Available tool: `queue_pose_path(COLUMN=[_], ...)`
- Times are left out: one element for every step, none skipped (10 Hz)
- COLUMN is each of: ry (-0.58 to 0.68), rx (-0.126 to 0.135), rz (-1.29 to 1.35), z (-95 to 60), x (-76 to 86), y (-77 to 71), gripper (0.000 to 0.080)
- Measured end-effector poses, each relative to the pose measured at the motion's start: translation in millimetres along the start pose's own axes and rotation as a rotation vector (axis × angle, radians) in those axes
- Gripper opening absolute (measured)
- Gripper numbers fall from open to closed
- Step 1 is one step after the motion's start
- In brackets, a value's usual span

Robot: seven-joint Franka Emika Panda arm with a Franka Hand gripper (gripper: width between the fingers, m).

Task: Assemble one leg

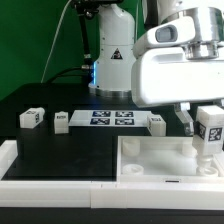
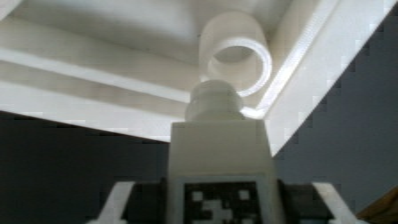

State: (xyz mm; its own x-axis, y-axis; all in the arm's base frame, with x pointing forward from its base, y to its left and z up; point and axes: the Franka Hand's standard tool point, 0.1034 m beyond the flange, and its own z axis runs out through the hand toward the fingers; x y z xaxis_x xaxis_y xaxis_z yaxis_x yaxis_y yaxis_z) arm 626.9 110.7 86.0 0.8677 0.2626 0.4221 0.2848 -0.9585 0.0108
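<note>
This is a robotics lab bench, set up for recording and not a home or a workshop. A plain green backdrop [image 1: 30, 40] closes off the scene behind a matte black table [image 1: 40, 100]. The white base of a robot arm [image 1: 110, 78] stands at the back with a warning triangle sticker [image 1: 118, 56] on it, and dark cables [image 1: 62, 45] hang beside it. The marker board [image 1: 110, 120] lies flat on the table. A small white block [image 1: 31, 117], right beside it, carries a square black-and-white tag. The leg [image 1: 210, 135] clamped in the gripper [image 1: 205, 118] bears such a tag too, seen close in the wrist view.
</note>
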Motion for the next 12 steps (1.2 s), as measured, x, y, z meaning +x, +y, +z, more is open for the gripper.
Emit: queue_pose_path(ry=[-0.005,-0.002,0.002,0.005,0.01,0.013,0.012,0.012,0.013,0.008,0.008,0.005], rx=[0.0,-0.001,-0.002,-0.003,-0.003,-0.001,0.001,0.001,0.001,0.0,-0.001,-0.002], rz=[0.001,0.001,0.0,0.0,0.003,-0.002,-0.005,-0.007,-0.009,-0.008,-0.008,-0.007], z=[3.7,5.6,5.8,5.7,5.7,5.7,5.2,3.5,2.8,4.3,7.2,11.5], x=[-2.7,-4.1,-4.2,-4.4,-4.9,-4.8,-4.9,-4.6,-5.2,-8.8,-11.5,-15.5], y=[0.2,0.1,-0.3,-0.3,-2.6,-7.1,-9.2,-10.2,-10.1,-9.5,-8.5,-8.6], gripper=[0.0288,0.0288,0.0288,0.0288,0.0288,0.0288,0.0288,0.0288,0.0288,0.0288,0.0288,0.0288])
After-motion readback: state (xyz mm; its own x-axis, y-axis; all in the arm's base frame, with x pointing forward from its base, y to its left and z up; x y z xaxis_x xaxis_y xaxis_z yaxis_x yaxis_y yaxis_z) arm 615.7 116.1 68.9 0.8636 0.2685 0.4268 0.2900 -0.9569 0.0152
